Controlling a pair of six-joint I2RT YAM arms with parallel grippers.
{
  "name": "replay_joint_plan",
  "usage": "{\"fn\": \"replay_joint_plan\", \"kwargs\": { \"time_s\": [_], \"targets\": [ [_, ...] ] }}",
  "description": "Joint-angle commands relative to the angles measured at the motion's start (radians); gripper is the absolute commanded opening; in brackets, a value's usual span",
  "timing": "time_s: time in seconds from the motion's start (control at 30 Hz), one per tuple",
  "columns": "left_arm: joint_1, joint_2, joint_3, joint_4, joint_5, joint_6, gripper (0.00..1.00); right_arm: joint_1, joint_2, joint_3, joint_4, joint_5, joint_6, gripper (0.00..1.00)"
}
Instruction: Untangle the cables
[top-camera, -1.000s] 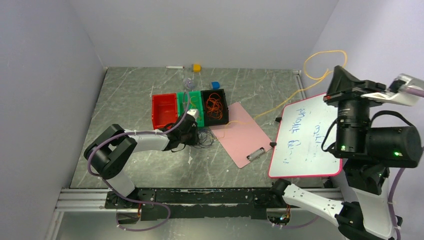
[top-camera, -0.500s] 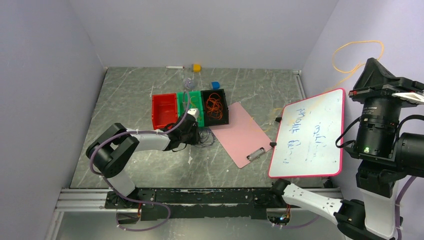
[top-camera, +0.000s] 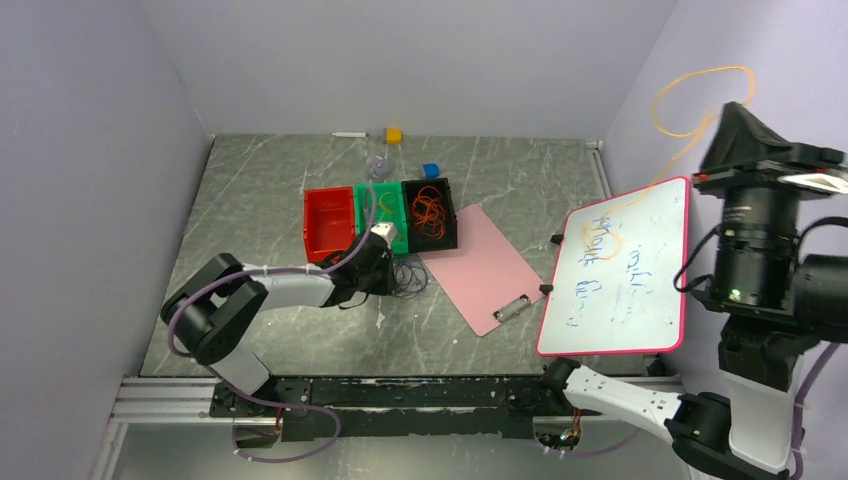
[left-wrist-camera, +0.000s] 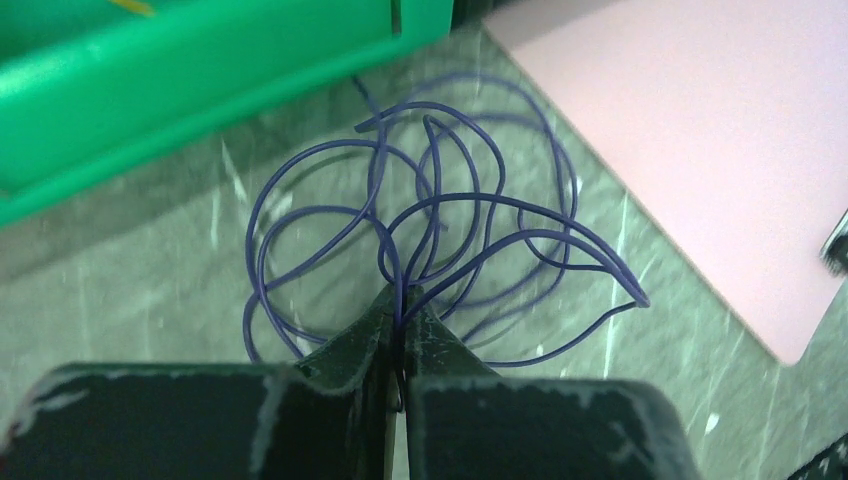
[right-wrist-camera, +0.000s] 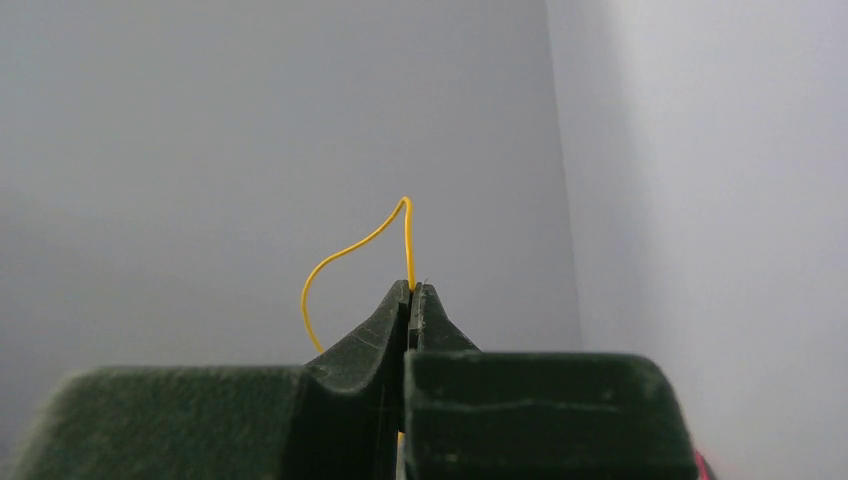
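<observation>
A small tangle of purple-blue cable loops (left-wrist-camera: 440, 240) lies on the table in front of the green bin; it also shows in the top view (top-camera: 408, 277). My left gripper (left-wrist-camera: 403, 292) is shut on a strand of this tangle, low over the table (top-camera: 383, 262). My right gripper (right-wrist-camera: 411, 288) is shut on a yellow cable (right-wrist-camera: 345, 252) and holds it high by the right wall. In the top view the yellow cable (top-camera: 690, 95) loops above the right gripper (top-camera: 738, 108) and trails down over the whiteboard. Orange cables (top-camera: 430, 211) lie in the black bin.
A red bin (top-camera: 329, 221), a green bin (top-camera: 392, 212) and a black bin (top-camera: 441, 240) stand side by side mid-table. A pink clipboard (top-camera: 484, 265) lies to their right. A whiteboard (top-camera: 615, 270) leans at the right. A yellow block (top-camera: 394, 135) and a blue item (top-camera: 431, 170) sit at the back.
My right gripper has risen and swung right with the yellow cable, pulling its far end off the table and clear of the tangle. The left gripper stays on the purple cables, shifted slightly.
</observation>
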Motion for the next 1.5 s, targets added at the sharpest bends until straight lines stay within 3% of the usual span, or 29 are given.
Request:
{"fn": "replay_joint_plan", "kwargs": {
  "time_s": [0.0,0.07,0.3,0.37,0.67,0.87,1.13,1.47],
  "targets": [
    [-0.04,-0.089,-0.067,-0.213,-0.025,0.057,0.07,0.009,0.051,-0.011,-0.119,-0.072,0.078,0.0],
    [-0.053,-0.164,-0.077,-0.236,-0.048,0.061,0.07,0.009,0.061,-0.019,-0.129,-0.089,0.096,0.0],
    [-0.056,-0.445,-0.076,-0.288,-0.083,0.069,0.44,0.009,0.109,-0.023,-0.211,-0.165,0.212,0.0],
    [-0.056,-0.51,-0.07,-0.287,-0.086,0.074,0.5,0.009,0.123,-0.027,-0.239,-0.202,0.255,0.0],
    [-0.056,-0.696,0.016,-0.24,0.023,0.17,0.57,0.009,0.203,-0.068,-0.365,-0.358,0.373,0.0],
    [-0.056,-0.7,0.12,-0.164,0.149,0.28,0.64,0.009,0.196,-0.14,-0.325,-0.419,0.463,0.0],
    [-0.056,-0.568,0.285,-0.12,0.407,0.397,0.72,0.009,0.234,-0.145,-0.35,-0.417,0.603,0.0],
    [-0.056,-0.475,0.405,-0.083,0.462,0.478,0.72,0.009,0.246,-0.172,-0.331,-0.464,0.654,0.0]
  ]
}}
